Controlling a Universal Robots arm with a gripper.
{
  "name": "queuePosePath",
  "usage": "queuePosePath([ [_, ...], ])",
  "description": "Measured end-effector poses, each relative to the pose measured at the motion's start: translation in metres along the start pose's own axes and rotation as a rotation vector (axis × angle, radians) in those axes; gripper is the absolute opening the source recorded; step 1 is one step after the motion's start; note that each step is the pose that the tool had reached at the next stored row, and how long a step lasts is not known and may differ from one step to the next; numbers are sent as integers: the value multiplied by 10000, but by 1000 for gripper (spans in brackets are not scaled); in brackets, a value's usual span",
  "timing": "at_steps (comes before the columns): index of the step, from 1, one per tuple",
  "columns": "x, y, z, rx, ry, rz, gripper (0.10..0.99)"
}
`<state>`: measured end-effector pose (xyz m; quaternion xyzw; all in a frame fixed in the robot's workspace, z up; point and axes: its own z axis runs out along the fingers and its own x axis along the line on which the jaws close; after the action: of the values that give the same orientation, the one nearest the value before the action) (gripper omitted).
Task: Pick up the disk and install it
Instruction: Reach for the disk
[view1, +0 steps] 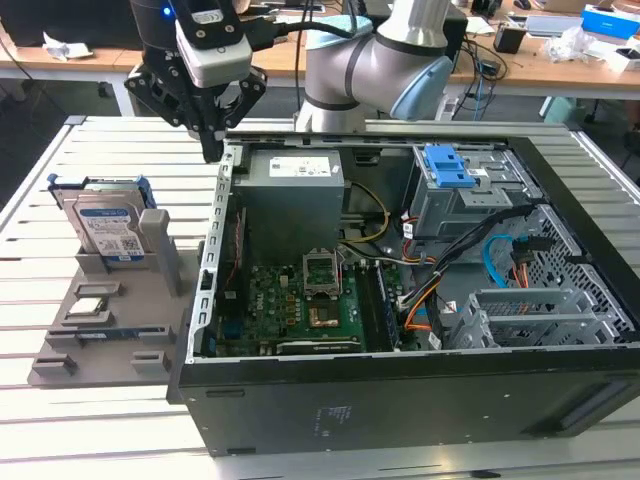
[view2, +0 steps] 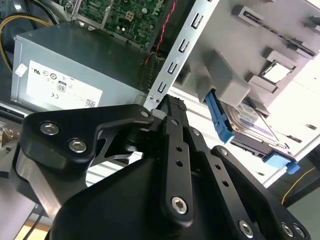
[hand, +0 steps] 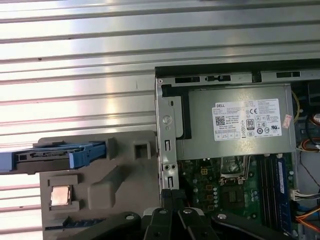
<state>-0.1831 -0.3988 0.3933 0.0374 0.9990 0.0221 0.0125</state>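
At the exterior view's left, the disk (view1: 108, 228) stands on edge in a grey holder (view1: 162, 250), leaning back a little with its label facing the camera and its blue rails showing at the sides. Nothing is touching it. A small processor chip (view1: 90, 308) lies flat lower down on the same holder, which sits on the slatted table (view1: 40, 180).

Next to the right, the gripper (view1: 212, 150) hangs above the far left corner of the open computer case (view1: 400, 400). It is over the case wall, not over the disk, and well above both. Both wrist views show its fingers pressed together with nothing between them.

Further right inside the case are the power supply (view1: 295, 175), the motherboard (view1: 290, 300) and a grey cage with a blue latch (view1: 455, 175).

The main risk, as I judge it, lies in those closed fingers. If they came down on the disk like that, they would strike its top edge instead of straddling it and could tip it in its slot. The holder also sits just beside the case wall (little room on that side), so a finger could catch the sheet metal. The plastic rails look like a slippery place to grip.
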Motion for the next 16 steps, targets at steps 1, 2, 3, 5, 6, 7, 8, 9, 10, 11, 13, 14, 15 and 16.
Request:
queuePosePath([
  [1, 44, -3, -1, 0, 0, 0, 106],
  [2, 60, -5, -2, 0, 0, -1, 106],
  [3, 75, -6, -2, 0, 0, 0, 106],
  [5, 125, -9, -3, 0, 1, 0, 106],
  [6, 149, -11, -4, 1, 0, 0, 106],
  [7, 176, -13, -5, 1, 0, 0, 106],
  [8, 201, -15, -6, 1, 1, -1, 106],
  [9, 236, -18, -6, 1, 0, 0, 106],
  [10, 251, -19, -7, 0, 0, 0, 106],
  [11, 266, -20, -7, 0, 0, -1, 106],
  [13, 296, -22, -8, 1, 1, 1, 106],
  [14, 317, -24, -8, 0, 0, 1, 106],
  [15, 341, -25, -9, 0, 1, 0, 106],
  [16, 365, -27, -10, 1, 1, 0, 106],
])
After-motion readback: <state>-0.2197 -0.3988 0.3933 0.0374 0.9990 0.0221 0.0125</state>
